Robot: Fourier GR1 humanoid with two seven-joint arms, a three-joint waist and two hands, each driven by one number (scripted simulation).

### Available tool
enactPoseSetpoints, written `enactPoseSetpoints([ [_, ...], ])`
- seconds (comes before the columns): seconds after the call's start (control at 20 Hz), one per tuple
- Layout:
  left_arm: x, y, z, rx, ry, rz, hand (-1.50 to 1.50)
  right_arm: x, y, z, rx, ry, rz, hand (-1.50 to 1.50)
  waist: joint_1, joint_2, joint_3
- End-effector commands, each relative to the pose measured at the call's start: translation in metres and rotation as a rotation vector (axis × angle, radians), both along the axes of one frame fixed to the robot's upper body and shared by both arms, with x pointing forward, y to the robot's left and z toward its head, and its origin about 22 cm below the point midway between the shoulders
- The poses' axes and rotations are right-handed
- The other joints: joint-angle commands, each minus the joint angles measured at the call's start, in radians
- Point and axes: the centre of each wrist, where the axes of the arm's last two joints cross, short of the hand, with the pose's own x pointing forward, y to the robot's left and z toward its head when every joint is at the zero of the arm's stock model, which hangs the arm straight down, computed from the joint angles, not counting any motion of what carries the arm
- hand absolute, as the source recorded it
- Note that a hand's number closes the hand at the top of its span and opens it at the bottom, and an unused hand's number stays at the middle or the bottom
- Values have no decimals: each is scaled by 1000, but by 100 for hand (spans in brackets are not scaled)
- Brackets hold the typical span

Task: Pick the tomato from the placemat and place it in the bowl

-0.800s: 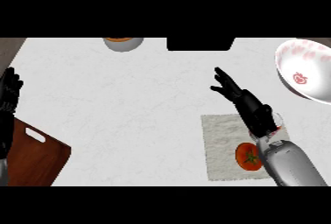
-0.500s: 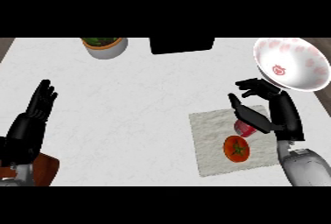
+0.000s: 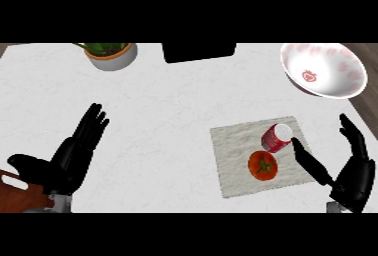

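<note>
Right hand (image 3: pixel 348 172) open beside tomato (image 3: pixel 263 165); placemat (image 3: pixel 238 146) beneath.

Looking like a home kitchen counter: a pale, marble-like countertop (image 3: pixel 184 100) is filling most of the view. A potted plant (image 3: pixel 111 52) is sitting at the far left edge, and a white bowl with red markings (image 3: pixel 322 69) is lying at the far right (tilted, its inside facing up). A cloth placemat (image 3: pixel 240 140) is lying on the counter, carrying a tomato (image 3: pixel 263 165) and a small red-and-white can (image 3: pixel 277 137) just beside it. A brown wooden board (image 3: pixel 18 195) is showing at the lower left corner. A dark rectangular object (image 3: pixel 199 51) is sitting at the far edge, unclear what.
</note>
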Motion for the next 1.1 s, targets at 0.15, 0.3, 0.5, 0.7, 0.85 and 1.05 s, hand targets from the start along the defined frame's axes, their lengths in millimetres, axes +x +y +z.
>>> enactPoseSetpoints([
  [0.15,8,-21,9,-54,-7,-90,0,-75,6,-62,-173,236,-234,-150,61,23,-6],
  [0.3,2,-25,0,-64,10,-105,0,-96,17,-66,-121,341,-317,-150,73,29,-10],
  [0.5,8,-25,4,-37,4,-140,0,-106,32,-58,-54,478,-394,-150,111,35,-7],
  [0.7,12,-46,8,-48,-12,-176,0,-101,52,-41,2,596,-397,-150,140,37,-2],
  [0.85,19,-40,17,-54,-8,-203,0,-86,59,-17,41,674,-447,-150,160,35,0],
  [1.05,19,-45,7,-69,15,-199,0,-76,75,15,64,792,-517,-150,166,30,3],
])
